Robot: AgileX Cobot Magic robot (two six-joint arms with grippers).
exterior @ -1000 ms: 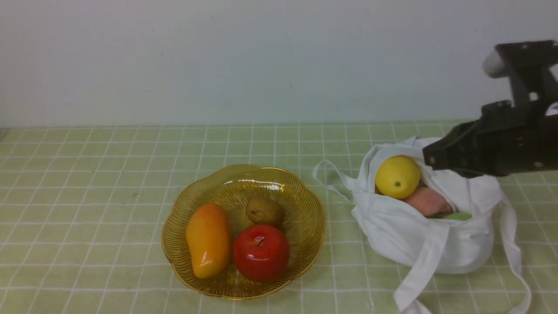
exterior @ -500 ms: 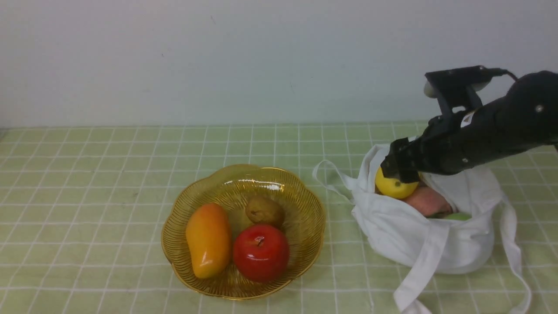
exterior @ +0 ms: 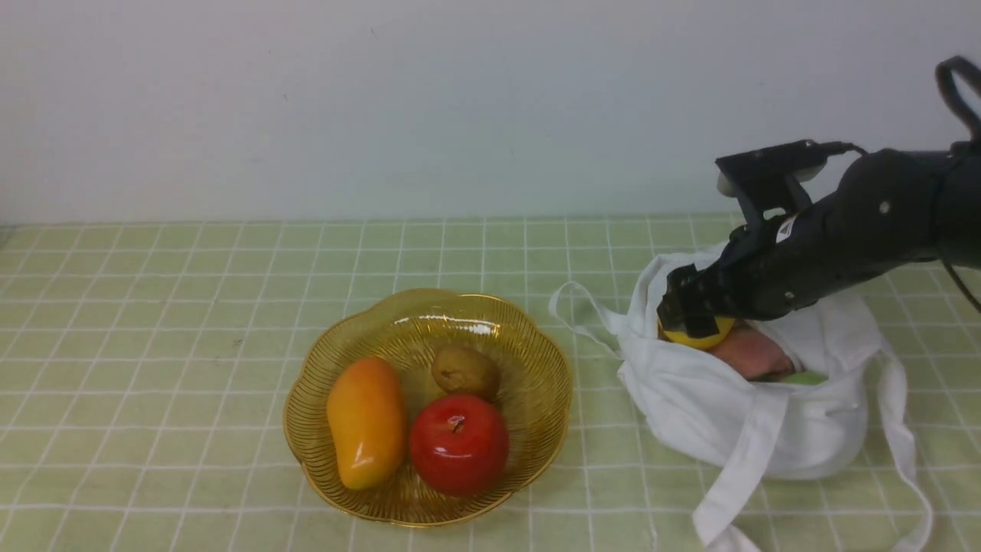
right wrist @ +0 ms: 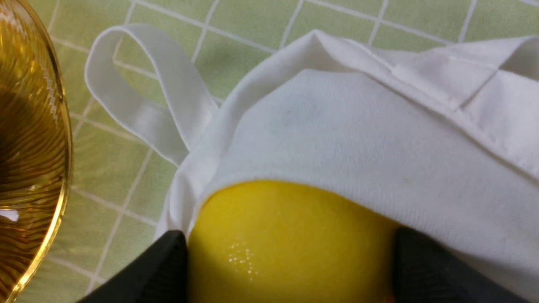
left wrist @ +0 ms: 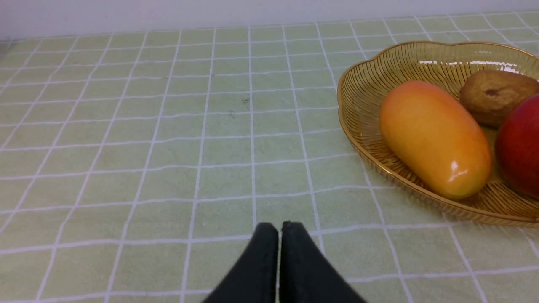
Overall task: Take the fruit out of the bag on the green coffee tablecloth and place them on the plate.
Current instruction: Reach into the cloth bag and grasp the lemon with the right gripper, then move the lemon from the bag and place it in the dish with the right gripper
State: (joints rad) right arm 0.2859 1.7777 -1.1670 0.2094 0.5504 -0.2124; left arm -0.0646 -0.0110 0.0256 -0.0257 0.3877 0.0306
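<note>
From the front we see our right gripper (exterior: 692,320) reaching low into the mouth of the bag (exterior: 766,429), which slumps open on the tablecloth (exterior: 153,307) just right of the plate (exterior: 429,297). The forearm slopes down from the right, wrist pitched toward the lemon (exterior: 703,339) — the topmost fruit, so the easiest to take first. A peach (exterior: 751,354) and a green fruit (exterior: 806,378) lie lower in the bag. A mango (exterior: 366,422), apple (exterior: 458,445) and brown pear (exterior: 465,371) sit in the plate.

Our left wrist camera shows the left gripper (left wrist: 279,229) pressed closed and empty, low over bare cloth beside the plate — parked clear, we judge.

Our right wrist camera shows the fingers (right wrist: 162,265) open on either side of the lemon, with bag fabric draped over its far side.
</note>
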